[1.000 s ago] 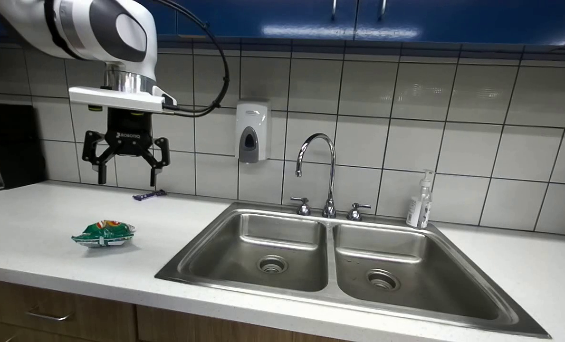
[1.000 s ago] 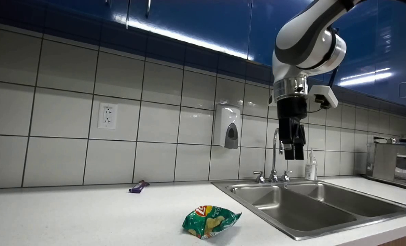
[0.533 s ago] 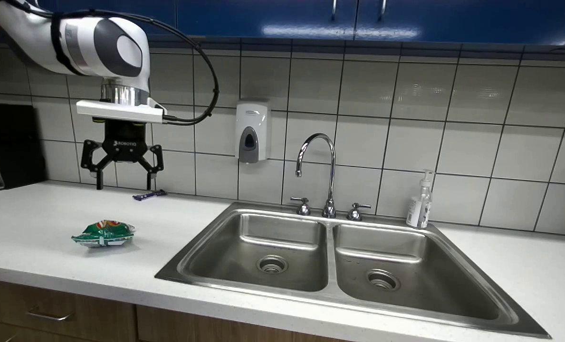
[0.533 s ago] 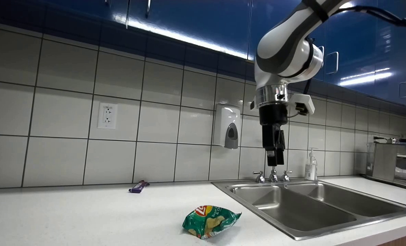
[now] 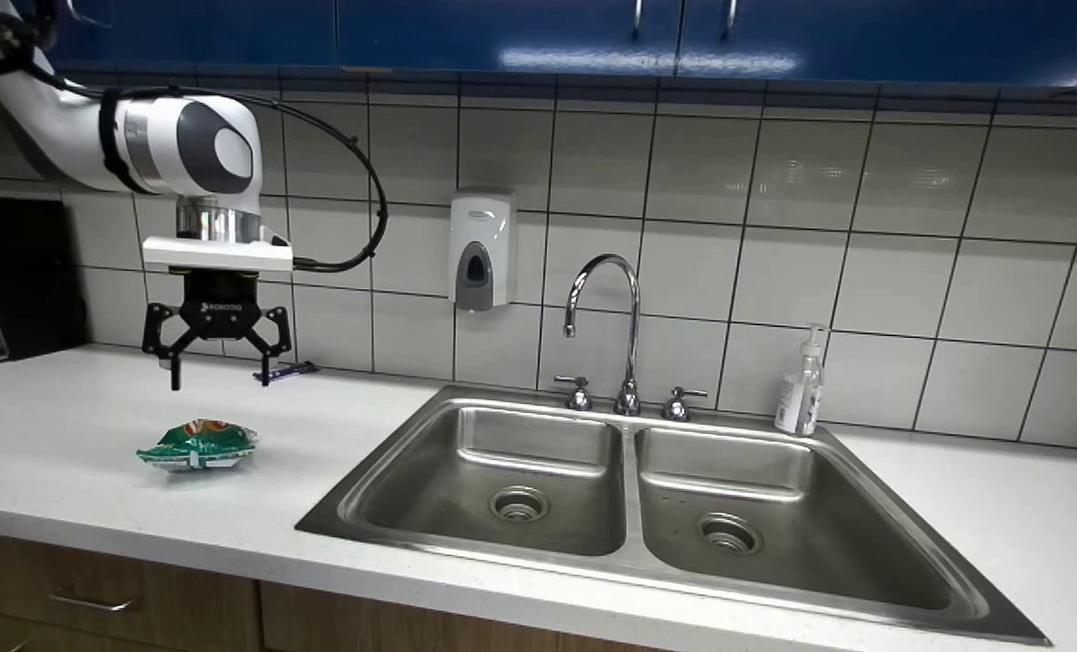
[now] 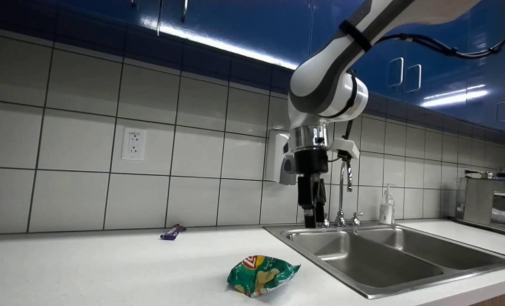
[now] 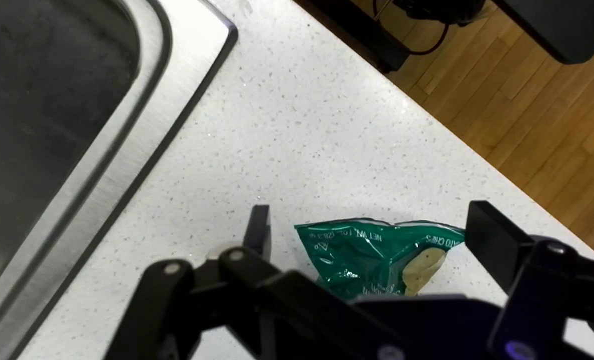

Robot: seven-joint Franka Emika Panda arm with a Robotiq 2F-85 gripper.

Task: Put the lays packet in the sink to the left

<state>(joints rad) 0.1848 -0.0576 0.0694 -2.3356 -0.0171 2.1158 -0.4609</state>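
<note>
The green Lays packet (image 5: 198, 448) lies on the white counter beside the sink. It shows also in an exterior view (image 6: 262, 275) and in the wrist view (image 7: 356, 252), where the gripper body hides its lower part. My gripper (image 5: 221, 385) is open and empty, pointing down. It hangs above the packet, apart from it, as seen also in an exterior view (image 6: 314, 223). In the wrist view the packet appears between the spread fingers (image 7: 369, 215). The steel sink (image 5: 630, 489) has two basins; its rim shows also in an exterior view (image 6: 320, 267) and the wrist view (image 7: 142, 135).
A purple wrapper (image 6: 173, 232) lies near the tiled wall, partly behind a finger in an exterior view (image 5: 293, 370). A tall faucet (image 5: 633, 353) with two handles stands behind the sink. A pump bottle (image 5: 796, 394) stands at its back corner. A soap dispenser (image 5: 482, 254) hangs on the wall.
My gripper has come down toward the counter and closer to the packet, staying open. The packet and the other objects have not moved.
</note>
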